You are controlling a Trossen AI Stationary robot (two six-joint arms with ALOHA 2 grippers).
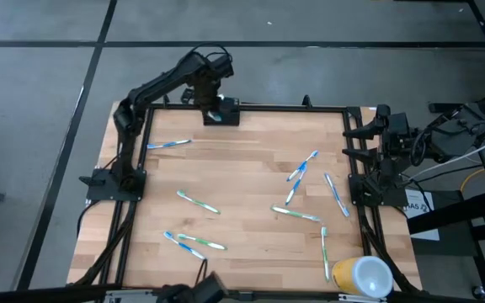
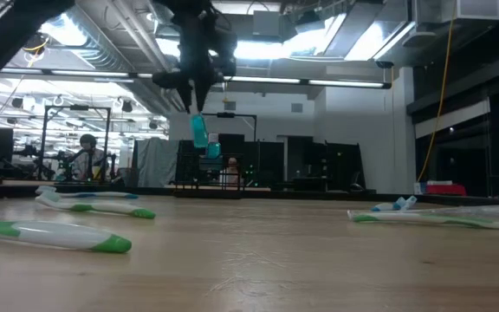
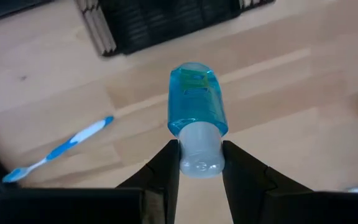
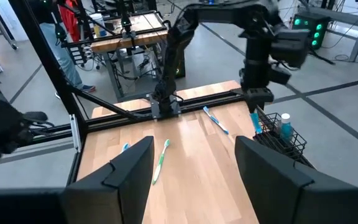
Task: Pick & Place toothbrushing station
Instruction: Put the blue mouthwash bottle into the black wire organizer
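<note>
Currently mid-place: left gripper (image 3: pixel 200 163) is up at the far edge of the table (image 1: pixel 251 151), jaws closed on the grey cap of a small blue bottle (image 3: pixel 196 102), which hangs cap-up from the fingers. In the low view the bottle dangles clear of the wood, nothing touching it from below.

Target is the toothbrushing station (image 1: pixel 221 113), the black wire-mesh caddy sitting at the table's far rim. From the high view the left gripper is directly over or just beside it; can't tell which. Right wrist view shows the bottle hanging just above the caddy's rim, and another capped bottle (image 4: pixel 284 124) already standing inside.

Next move, as I read it: line the bottle up over a free spot in the caddy, lower until it is inside the mesh walls, then let go. Opening is narrow and partly taken, so alignment matters; a skewed drop could catch the rim or knock the bottle already in there.

Right gripper (image 4: pixel 194 168) is parked at the table's right edge, jaws wide apart, holding nothing. Several toothbrushes (image 1: pixel 197 202) lie loose on the table.
</note>
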